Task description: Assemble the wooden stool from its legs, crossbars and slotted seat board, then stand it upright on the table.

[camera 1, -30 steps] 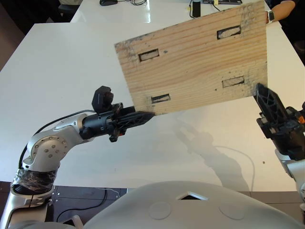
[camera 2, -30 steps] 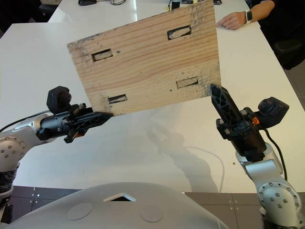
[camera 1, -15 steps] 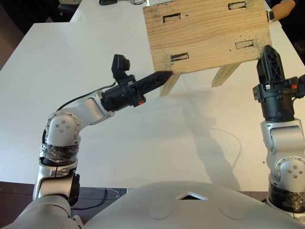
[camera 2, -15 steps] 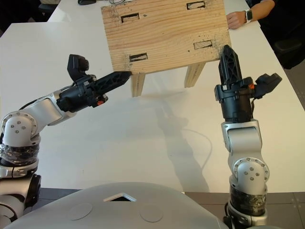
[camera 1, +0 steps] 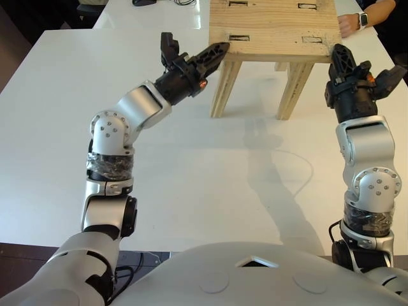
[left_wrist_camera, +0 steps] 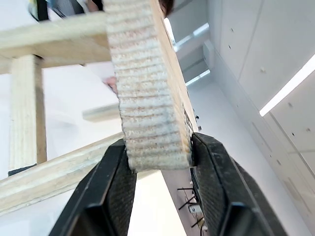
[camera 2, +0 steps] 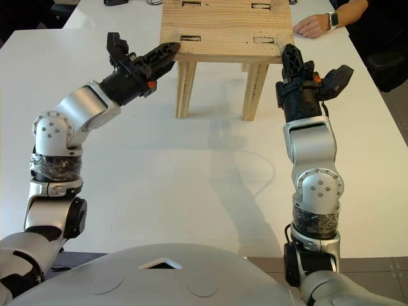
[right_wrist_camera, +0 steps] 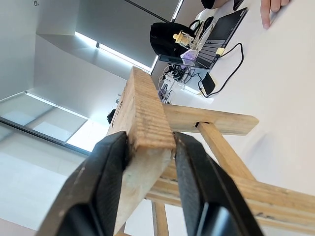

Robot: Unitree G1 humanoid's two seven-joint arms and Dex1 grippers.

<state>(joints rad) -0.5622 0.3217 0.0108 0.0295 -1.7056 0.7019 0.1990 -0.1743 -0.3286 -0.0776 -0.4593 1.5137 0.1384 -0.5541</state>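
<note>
The assembled wooden stool point(camera 1: 274, 29) stands upright at the far side of the white table point(camera 1: 76, 95), its slotted seat board point(camera 2: 223, 29) level on top and two front legs point(camera 1: 222, 86) reaching down to the table. My left gripper point(camera 1: 217, 52) is shut on the seat board's near left corner; the left wrist view has the board's edge point(left_wrist_camera: 150, 98) clamped between both pads. My right gripper point(camera 1: 339, 56) is shut on the near right corner, where the board edge point(right_wrist_camera: 147, 123) sits between the fingers. Crossbars point(right_wrist_camera: 216, 120) run under the seat.
A person's hand with a wristwatch point(camera 1: 354, 22) rests on the table behind the stool at the right. A mouse and cables point(camera 1: 150, 3) lie at the far edge. A cable's thin shadow curls on the table in front of the stool.
Both arms swung the stool from tilted, seat facing me, to upright and farther away, bringing its legs down to the table. Both grippers kept their hold on the seat board.
</note>
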